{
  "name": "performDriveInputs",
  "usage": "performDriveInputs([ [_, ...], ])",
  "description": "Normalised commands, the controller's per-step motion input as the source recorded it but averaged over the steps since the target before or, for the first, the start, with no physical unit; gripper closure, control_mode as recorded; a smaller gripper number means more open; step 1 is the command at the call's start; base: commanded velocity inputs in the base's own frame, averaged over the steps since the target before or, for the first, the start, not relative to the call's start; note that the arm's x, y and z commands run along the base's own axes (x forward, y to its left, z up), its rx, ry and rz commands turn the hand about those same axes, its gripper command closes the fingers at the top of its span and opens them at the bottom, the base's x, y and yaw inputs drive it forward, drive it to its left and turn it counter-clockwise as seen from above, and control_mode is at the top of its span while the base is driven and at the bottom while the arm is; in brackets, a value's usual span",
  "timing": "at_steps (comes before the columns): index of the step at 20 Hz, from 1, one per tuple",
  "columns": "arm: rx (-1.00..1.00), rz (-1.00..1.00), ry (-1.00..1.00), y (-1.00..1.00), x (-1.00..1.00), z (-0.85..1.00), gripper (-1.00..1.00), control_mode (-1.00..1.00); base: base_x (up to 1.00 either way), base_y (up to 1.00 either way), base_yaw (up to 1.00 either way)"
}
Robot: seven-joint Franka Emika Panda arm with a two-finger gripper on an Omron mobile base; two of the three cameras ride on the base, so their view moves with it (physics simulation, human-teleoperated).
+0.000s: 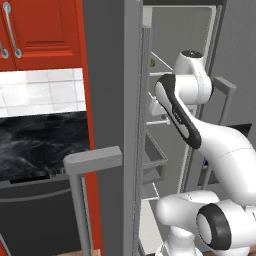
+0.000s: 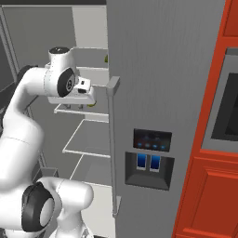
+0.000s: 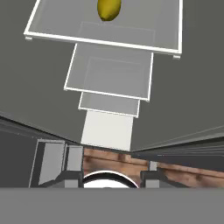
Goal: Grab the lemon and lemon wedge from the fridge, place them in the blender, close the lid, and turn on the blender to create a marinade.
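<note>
Inside the open fridge, a yellow lemon is seen lying on the second shelf from the top, apart from the gripper, whose jaws are held partly open and empty, above the lower shelves.

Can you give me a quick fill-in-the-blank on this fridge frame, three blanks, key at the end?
1. The fridge door on the arm's side stands ____.
2. In the hand view, the yellow lemon lies on a fridge ____.
3. The cabinets beside the fridge are ____ in colour.

Missing words: open; shelf; red
</note>
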Motion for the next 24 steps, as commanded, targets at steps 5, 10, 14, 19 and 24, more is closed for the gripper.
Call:
performDriveInputs([
  [5,-0.01,-0.04,-0.10,0.05,-0.09,-0.02,-1.00,-1.00,0.00,0.00,0.00],
  [10,0.02,-0.18,-0.01,0.25,0.00,-0.04,-1.00,-1.00,0.00,0.00,0.00],
  [14,0.14,-0.04,-0.05,0.13,-0.36,-0.02,-1.00,-1.00,0.00,0.00,0.00],
  [19,0.19,0.03,-0.02,0.06,-0.61,0.00,-1.00,-1.00,0.00,0.00,0.00],
  [24,0.22,0.07,-0.01,0.06,-0.50,-0.13,-1.00,-1.00,0.00,0.00,0.00],
])
